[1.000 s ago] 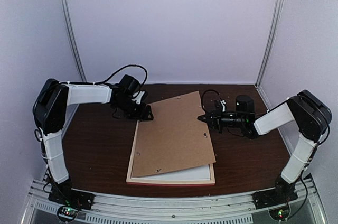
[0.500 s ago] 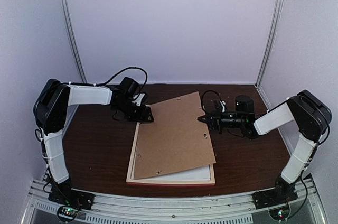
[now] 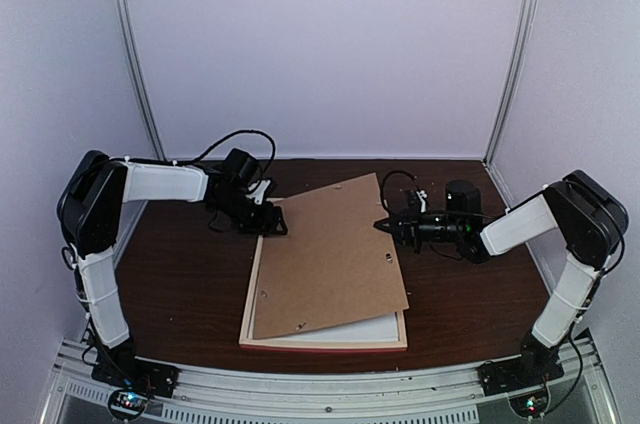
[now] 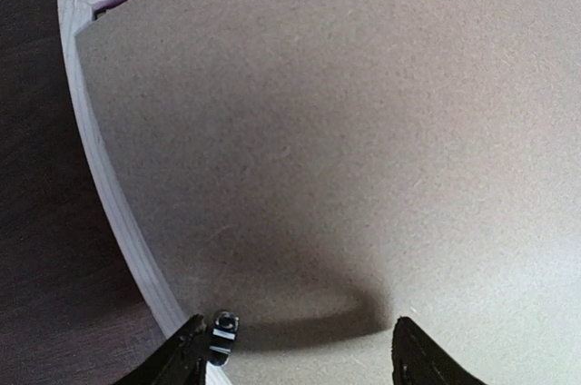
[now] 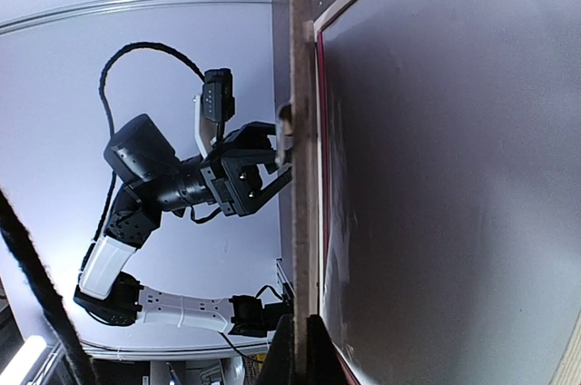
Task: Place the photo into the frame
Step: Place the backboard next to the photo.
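The frame [image 3: 252, 289] lay flat on the dark table [image 3: 180, 274], pale wood back up, a thin reddish rim showing along its near edge. The photo itself could not be made out: a brown backing board [image 3: 330, 254] lay skewed across the frame and hid most of its opening. Only a pale sheet [image 3: 370, 329] showed inside the frame, at the near right corner, and whether this was the print's back could not be told.

The right gripper [image 3: 383, 225], at the frame's right side, was pinched together on the board's right edge. In the right wrist view, that edge stood clear above the glossy surface inside the frame. The left gripper [image 3: 272, 221] hung at the frame's far left corner with its fingers spread over the board, nothing between them. A small black-and-pale piece [image 4: 222, 335] beside one left fingertip [image 4: 186, 353] was too cut off to identify.

Counted: one frame, one board, one pale sheet, two grippers.
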Controlling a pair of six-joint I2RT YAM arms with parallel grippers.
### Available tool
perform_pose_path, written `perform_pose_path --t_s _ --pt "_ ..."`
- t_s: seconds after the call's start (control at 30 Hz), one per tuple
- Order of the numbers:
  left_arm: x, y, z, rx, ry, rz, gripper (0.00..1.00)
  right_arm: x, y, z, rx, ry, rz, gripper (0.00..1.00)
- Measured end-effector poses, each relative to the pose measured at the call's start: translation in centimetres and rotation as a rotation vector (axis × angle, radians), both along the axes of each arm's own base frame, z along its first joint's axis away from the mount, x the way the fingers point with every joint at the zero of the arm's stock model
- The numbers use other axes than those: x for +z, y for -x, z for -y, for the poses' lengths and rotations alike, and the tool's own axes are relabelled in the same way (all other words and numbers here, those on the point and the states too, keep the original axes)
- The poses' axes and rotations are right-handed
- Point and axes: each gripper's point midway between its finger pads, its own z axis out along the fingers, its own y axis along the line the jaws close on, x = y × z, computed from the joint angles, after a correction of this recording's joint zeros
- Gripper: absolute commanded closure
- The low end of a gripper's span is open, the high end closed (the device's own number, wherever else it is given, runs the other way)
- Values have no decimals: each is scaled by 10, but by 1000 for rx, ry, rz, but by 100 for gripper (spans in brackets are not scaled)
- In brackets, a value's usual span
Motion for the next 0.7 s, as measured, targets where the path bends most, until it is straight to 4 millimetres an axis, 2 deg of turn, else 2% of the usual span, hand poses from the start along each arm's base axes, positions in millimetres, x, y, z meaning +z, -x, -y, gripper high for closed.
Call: perform_pose_path --t_s 0.5,0.7 --pt "-2 7 3 -8 27 -28 36 0 0 0 -2 3 1 100" --pt "0 8 3 -7 41 -29 34 0 0 0 -1 4 4 100"
